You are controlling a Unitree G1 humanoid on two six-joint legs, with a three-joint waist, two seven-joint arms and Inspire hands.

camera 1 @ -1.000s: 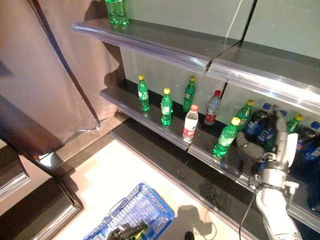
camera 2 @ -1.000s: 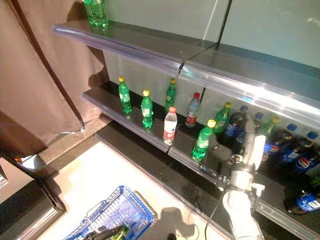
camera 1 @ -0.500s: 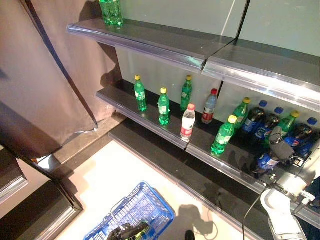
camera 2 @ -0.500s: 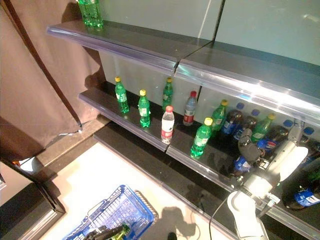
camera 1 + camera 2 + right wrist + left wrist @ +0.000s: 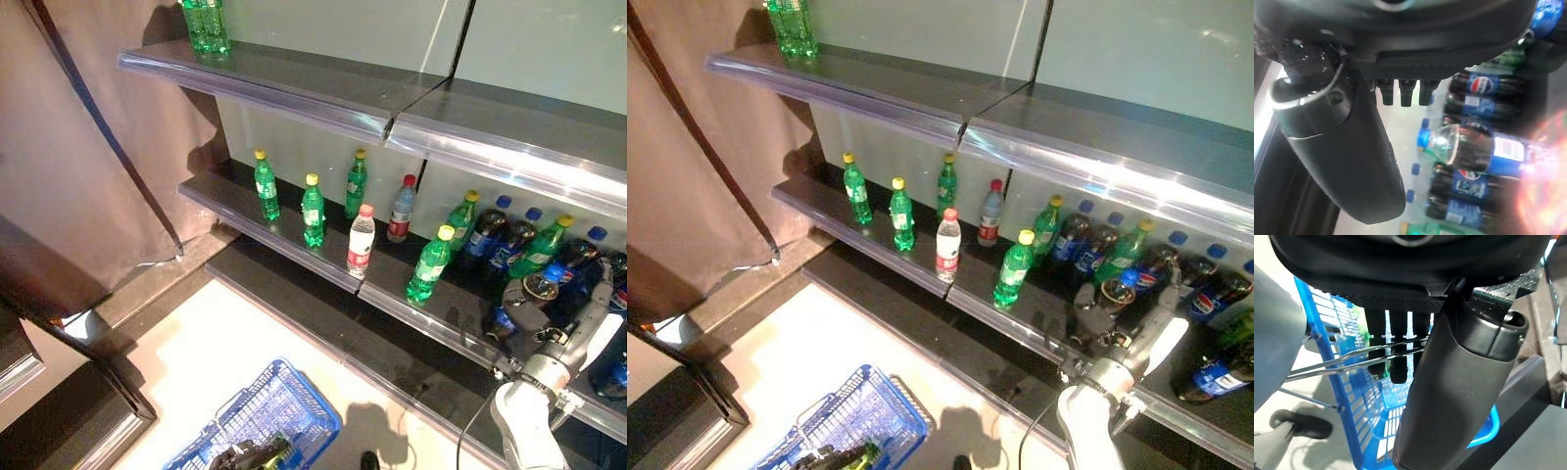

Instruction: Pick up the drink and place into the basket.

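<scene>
Dark cola bottles with blue caps stand at the right of the lower shelf. My right hand reaches in among them, fingers straight and open. One cola bottle stands just past the fingertips, apart from them. The blue basket hangs low at the bottom left. My left hand is shut on its thin wire handles. Something green lies in the basket beside that hand.
Green bottles and a clear bottle with a red cap stand along the lower shelf. An upper shelf overhangs it, with green bottles at its far left. A brown curtain hangs at the left.
The camera has shifted a little. My right hand, already at the shelf a second ago, has moved roughly level among the cola bottles. The basket hangs as before.
</scene>
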